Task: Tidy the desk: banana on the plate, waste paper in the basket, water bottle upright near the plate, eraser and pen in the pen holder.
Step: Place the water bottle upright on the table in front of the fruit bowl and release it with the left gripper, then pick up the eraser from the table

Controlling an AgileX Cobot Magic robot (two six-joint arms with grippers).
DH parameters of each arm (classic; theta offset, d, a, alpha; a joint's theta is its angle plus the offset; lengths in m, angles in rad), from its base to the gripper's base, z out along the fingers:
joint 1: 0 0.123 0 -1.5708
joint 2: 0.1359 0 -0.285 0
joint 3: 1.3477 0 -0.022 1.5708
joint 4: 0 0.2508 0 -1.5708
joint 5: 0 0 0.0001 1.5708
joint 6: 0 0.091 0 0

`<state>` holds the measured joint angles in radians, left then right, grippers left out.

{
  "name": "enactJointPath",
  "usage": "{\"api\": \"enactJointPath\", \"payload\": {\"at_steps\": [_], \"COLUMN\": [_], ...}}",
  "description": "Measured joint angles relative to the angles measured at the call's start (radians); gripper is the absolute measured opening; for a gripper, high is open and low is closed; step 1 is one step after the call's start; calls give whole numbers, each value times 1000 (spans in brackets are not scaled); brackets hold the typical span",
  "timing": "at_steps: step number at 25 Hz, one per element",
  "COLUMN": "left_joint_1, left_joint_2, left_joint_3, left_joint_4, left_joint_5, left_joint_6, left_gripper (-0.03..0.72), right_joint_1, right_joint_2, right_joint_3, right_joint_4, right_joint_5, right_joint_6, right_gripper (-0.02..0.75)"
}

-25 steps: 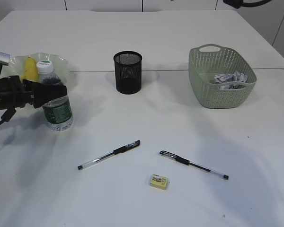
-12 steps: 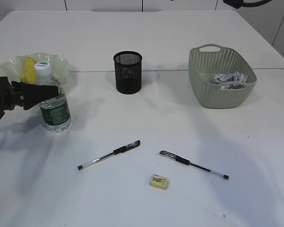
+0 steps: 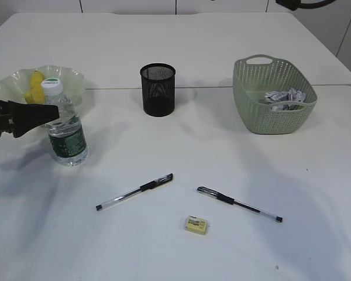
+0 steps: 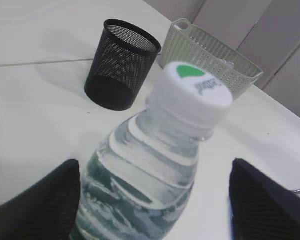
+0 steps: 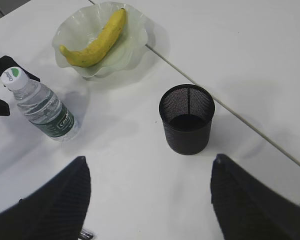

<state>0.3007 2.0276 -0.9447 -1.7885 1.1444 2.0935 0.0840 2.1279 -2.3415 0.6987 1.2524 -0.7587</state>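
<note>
Left gripper has backed off leftward since a sec ago; bottle no longer between its fingers in ext. view, tips just by the neck. Jaws wide apart, holding nothing; in wrist cam the pads flank the bottle w/o touching.

Water bottle: clear, white cap w/ green mark, dark green label, upright, just in front of the plate. Banana lies in plate, 1 only. Right of plate: pen holder, 1. Further right: basket w/ waste paper inside, 1 ball. In front of holder: 2 pens, 1 eraser between them.

Right gripper hangs above the holder, jaws apart, empty.
</note>
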Motion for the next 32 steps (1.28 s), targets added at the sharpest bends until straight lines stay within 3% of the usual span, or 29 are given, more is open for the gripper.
{"api": "enactJointPath", "payload": {"at_steps": [14,32], "left_joint_1": [113,116], "left_joint_2": [-197,-466], "left_joint_3": [58,61], "left_joint_4": [17,23], "left_joint_5": [0,8], "left_joint_6": [-5,-179], "left_gripper": [680,672], "right_joint_1": [0,0], "right_joint_2": [0,0], "right_joint_3": [0,0], "right_joint_4": [0,-4], "right_joint_5": [0,0], "right_joint_6": [0,0], "right_gripper": [557,557]}}
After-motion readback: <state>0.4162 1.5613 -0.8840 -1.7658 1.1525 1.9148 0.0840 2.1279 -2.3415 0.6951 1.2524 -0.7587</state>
